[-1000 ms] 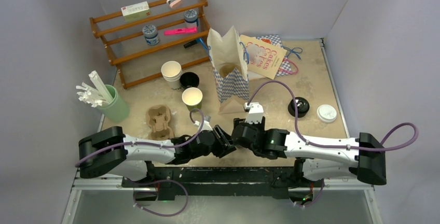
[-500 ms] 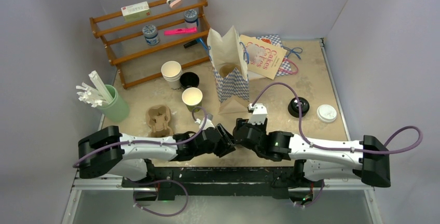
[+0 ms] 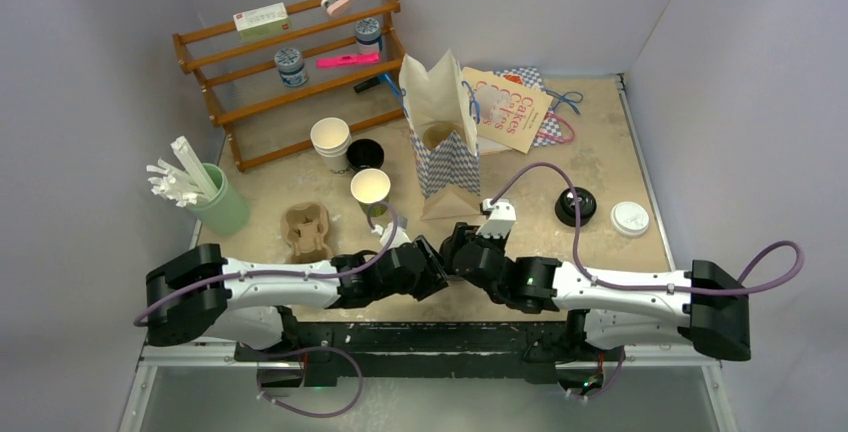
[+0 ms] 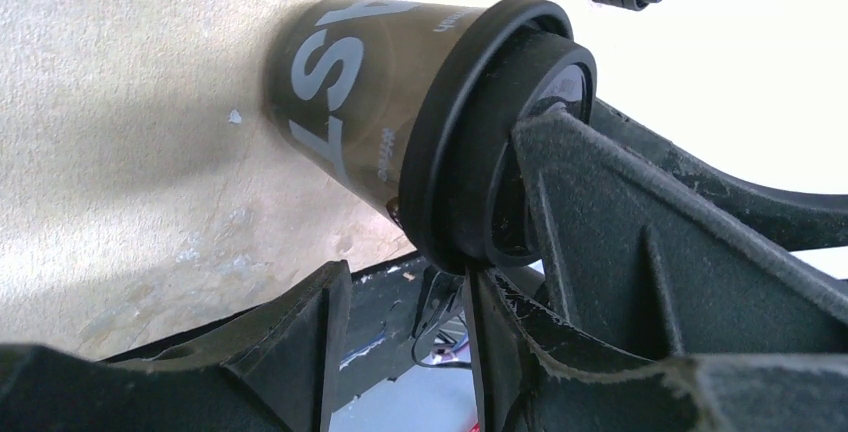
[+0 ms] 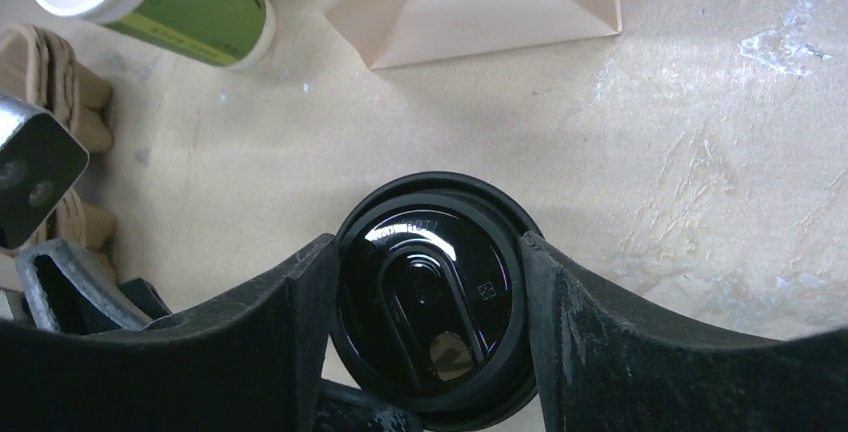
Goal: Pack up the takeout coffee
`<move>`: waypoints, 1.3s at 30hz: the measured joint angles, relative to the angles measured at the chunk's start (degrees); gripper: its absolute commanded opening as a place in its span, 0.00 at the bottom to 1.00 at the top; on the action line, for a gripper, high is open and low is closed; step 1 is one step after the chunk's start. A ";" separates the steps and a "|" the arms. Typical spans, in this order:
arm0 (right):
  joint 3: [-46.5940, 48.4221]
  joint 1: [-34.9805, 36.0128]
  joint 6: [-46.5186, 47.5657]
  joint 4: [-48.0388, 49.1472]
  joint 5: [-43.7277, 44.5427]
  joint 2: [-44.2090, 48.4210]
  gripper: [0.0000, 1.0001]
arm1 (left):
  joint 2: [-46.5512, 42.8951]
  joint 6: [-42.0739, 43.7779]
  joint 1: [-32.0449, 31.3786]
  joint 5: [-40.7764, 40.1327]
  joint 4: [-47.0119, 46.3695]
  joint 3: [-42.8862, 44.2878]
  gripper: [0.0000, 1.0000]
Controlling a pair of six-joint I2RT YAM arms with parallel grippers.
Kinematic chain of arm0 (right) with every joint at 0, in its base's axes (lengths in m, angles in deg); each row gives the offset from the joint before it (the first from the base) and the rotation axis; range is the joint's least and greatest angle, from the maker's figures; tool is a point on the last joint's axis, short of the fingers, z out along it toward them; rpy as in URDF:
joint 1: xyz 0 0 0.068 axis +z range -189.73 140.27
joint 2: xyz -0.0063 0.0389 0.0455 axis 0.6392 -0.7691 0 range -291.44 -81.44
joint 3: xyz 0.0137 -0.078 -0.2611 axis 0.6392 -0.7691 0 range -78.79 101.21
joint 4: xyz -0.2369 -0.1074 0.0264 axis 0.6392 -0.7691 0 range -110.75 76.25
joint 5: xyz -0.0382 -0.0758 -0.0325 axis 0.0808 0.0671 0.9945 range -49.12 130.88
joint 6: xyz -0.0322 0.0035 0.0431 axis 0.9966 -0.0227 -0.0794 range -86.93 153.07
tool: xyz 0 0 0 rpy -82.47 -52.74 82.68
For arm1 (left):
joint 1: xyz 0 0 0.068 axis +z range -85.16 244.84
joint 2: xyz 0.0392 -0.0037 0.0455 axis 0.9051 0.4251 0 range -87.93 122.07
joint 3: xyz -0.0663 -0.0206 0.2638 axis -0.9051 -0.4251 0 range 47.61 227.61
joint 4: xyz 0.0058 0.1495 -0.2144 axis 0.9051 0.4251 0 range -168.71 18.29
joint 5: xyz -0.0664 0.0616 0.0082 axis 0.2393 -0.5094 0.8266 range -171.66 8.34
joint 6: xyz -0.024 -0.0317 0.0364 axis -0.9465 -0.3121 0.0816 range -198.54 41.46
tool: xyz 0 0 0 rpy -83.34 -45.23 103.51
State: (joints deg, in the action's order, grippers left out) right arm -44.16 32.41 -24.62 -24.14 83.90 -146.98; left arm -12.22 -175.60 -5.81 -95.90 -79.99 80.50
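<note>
Between right gripper (image 5: 428,252) fingers | takeout coffee (image 4: 350,112) | lid (image 5: 430,297) touching both fingers

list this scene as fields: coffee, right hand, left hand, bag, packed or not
coffee: takeout coffee, lid on, upright on the table
right hand: right hand grips it, a finger on each side of the lid
left hand: left hand open, one finger by the lid
bag: paper bag upright, open, beyond the coffee
packed: not yet
</note>
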 measured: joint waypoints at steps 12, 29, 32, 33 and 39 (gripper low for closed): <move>2.75 0.76 -1.79 -0.35 -0.44 -2.19 0.36 | -5.49 4.79 0.02 -0.37 4.46 -0.74 0.55; 10.45 2.54 -3.08 -6.40 -13.53 -5.66 0.42 | -23.50 10.71 -0.24 2.16 16.24 -5.73 0.55; 12.57 2.58 -2.10 -8.94 -14.25 -6.78 0.43 | -24.72 10.75 -0.24 2.12 17.14 -6.01 0.55; 13.05 2.60 -1.77 -9.53 -14.34 -7.02 0.43 | -25.16 10.82 -0.24 2.03 17.66 -6.01 0.55; 13.70 2.60 -0.28 -10.69 -15.15 -7.13 0.48 | -27.65 11.82 -0.24 0.31 25.83 -2.86 0.57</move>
State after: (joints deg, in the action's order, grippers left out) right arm -30.45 35.01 -24.90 -34.83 68.76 -154.10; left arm -39.87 -163.77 -6.05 -95.59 -54.16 77.63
